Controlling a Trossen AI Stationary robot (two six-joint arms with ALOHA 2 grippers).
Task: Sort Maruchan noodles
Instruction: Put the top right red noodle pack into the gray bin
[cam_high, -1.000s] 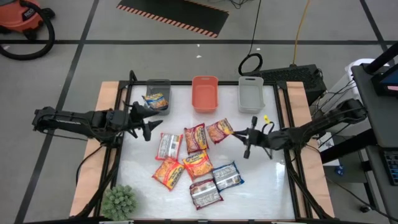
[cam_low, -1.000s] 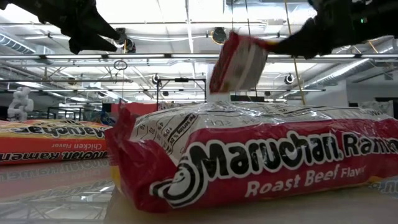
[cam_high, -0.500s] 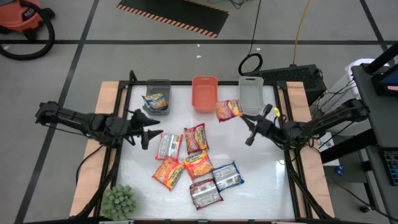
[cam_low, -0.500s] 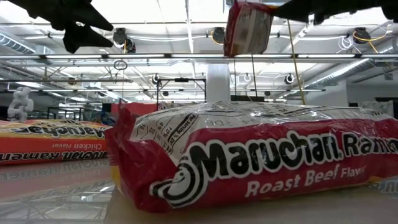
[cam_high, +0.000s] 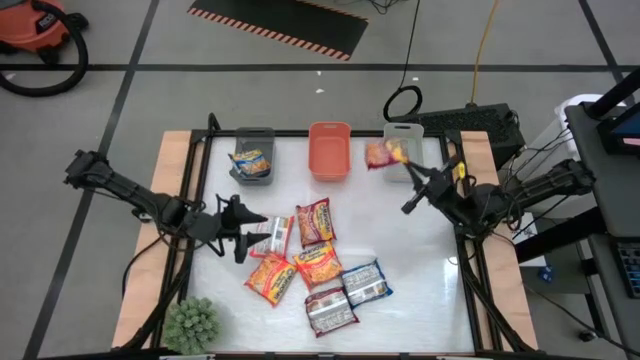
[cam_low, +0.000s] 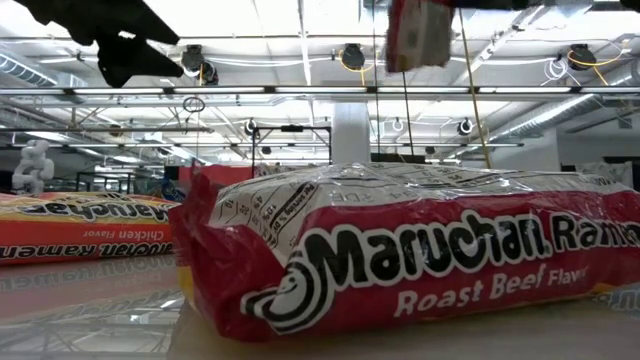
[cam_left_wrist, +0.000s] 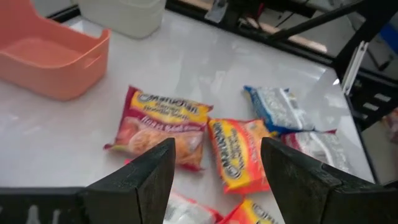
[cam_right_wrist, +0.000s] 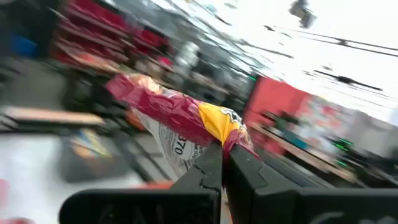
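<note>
Several Maruchan packets lie flat mid-table: red-silver (cam_high: 268, 235), red (cam_high: 315, 220), two orange (cam_high: 270, 277) (cam_high: 317, 263), blue (cam_high: 365, 282), and another red-silver (cam_high: 330, 310). One blue-yellow packet (cam_high: 250, 160) rests in the dark grey bin (cam_high: 253, 142). My right gripper (cam_high: 402, 166) is shut on a red-yellow packet (cam_high: 381, 152), holding it in the air at the light grey bin (cam_high: 405, 135). My left gripper (cam_high: 245, 222) is open, just left of the red-silver packet. In its wrist view the fingers (cam_left_wrist: 214, 180) stand apart above the packets. My right gripper pinches the red-yellow packet by one end seam (cam_right_wrist: 225, 142) between its two shut fingers, coming at it from the table's right. The packet is lifted clear and sticks out past the fingertips toward the bins. In the low view it hangs high above the table (cam_low: 420, 30).
Three bins stand in a row at the far edge: dark grey, orange (cam_high: 330, 150), light grey. A small green plant (cam_high: 190, 325) sits at the near left corner. The low view is filled by a roast beef packet (cam_low: 400, 260) close to the lens.
My right gripper has carried the red-yellow packet up off the table middle and toward the far edge, to the light grey bin. My left gripper has moved toward the near edge and slightly right, closing in on the red-silver packet, still open.
</note>
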